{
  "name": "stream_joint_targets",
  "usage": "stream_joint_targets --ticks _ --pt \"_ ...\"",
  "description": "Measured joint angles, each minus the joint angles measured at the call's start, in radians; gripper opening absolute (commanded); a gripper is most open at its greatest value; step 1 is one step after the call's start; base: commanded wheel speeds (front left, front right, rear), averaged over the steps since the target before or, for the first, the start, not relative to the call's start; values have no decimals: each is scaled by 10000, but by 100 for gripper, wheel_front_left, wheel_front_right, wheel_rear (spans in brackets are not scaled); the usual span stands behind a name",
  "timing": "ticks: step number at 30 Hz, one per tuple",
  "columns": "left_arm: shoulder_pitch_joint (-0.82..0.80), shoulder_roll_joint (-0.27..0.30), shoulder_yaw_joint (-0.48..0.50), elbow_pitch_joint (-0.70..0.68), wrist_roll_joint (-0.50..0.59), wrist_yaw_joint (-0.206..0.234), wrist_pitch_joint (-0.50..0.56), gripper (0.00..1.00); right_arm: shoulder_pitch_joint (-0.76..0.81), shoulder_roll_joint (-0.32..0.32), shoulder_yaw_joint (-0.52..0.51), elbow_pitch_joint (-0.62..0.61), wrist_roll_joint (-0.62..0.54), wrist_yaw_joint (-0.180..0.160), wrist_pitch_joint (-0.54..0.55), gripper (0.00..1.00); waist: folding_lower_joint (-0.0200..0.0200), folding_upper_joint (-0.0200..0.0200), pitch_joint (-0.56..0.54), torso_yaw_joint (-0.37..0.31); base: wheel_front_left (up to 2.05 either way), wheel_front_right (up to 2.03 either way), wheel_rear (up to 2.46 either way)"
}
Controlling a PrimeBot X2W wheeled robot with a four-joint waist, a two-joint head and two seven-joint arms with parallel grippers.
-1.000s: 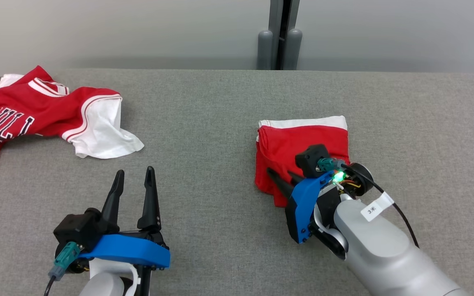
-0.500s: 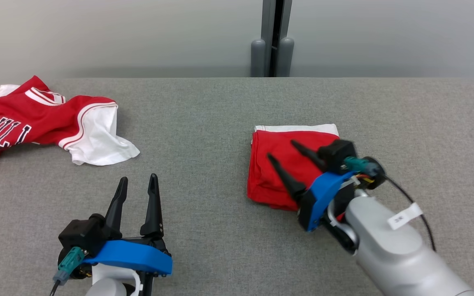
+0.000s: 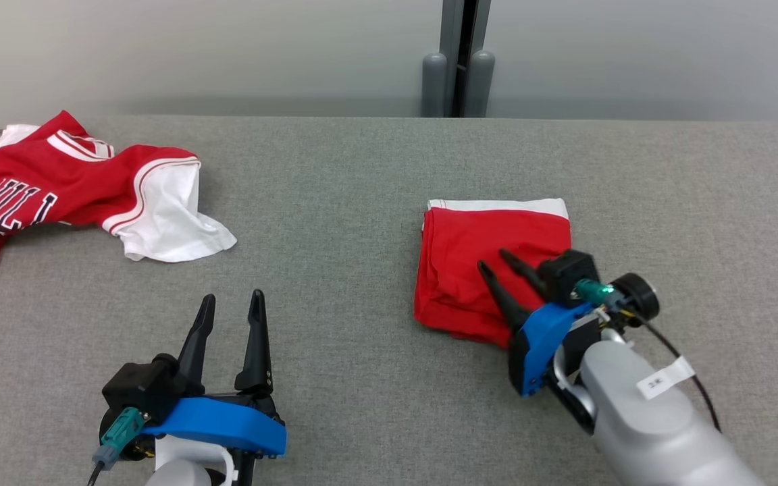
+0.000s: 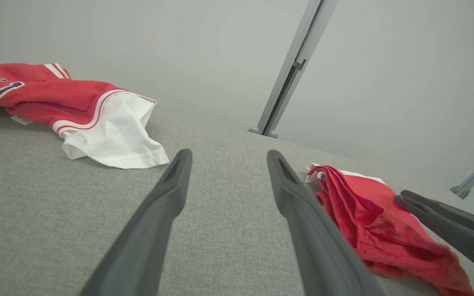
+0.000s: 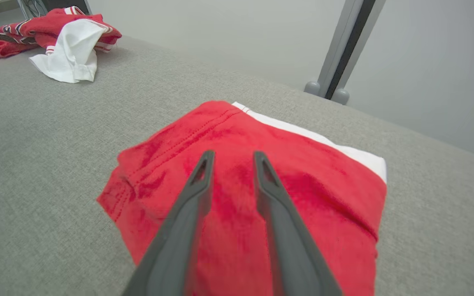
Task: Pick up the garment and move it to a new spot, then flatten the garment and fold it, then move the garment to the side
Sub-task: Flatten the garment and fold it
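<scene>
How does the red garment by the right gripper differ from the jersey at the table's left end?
The garment is folded into a neat rectangle; the jersey lies crumpled. The garment is plain red with a white edge; the jersey carries letters and striped trim. Both are red and white.

The red jersey point(image 3: 38, 189) runs off the head view's left edge so its lettering's chopped, the right gripper point(image 3: 492, 259) covers the near corner of the folded garment point(image 3: 477, 236), and the forearm tag point(image 3: 664, 378) is probably too tiny to read.
</scene>
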Motion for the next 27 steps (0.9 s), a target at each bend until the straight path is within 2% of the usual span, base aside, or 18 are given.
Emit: stream_joint_targets --ticks 2,7,16,17,18,19,20,21,27 --pt "-12 2 -12 13 0 -2 0 100 76 163 228 104 -117 0 -19 0 0 0 44 23 0 0 0" --pt "-95 -2 -42 63 -2 -23 2 100 127 399 1133 372 -69 0 79 0 1 0 134 86 0 0 0" --pt "-182 0 -15 259 -88 -31 2 100 159 437 2596 504 491 0 198 0 1 0 77 65 0 0 0" --pt "-182 0 -2 282 -104 -33 2 100 133 441 2685 514 433 0 136 5 0 -1 45 34 0 0 0" --pt "-179 0 8 307 -105 -33 0 100 92 445 2706 514 395 0 96 17 0 0 7 2 0 0 0" --pt "-176 0 12 334 -105 -46 2 100 53 443 2679 502 334 0 44 40 0 0 -38 -34 0 0 0" --pt "-175 -2 12 353 -104 -69 2 100 44 441 2615 466 311 0 4 76 0 0 -88 -72 0 0 0" --pt "-174 -2 13 370 -102 -90 0 100 47 443 2520 401 268 0 -33 100 0 0 -141 -113 0 0 0" --pt "-175 86 21 602 268 -23 0 100 550 416 1093 -876 25 0 -77 100 0 0 -563 -386 0 0 0"
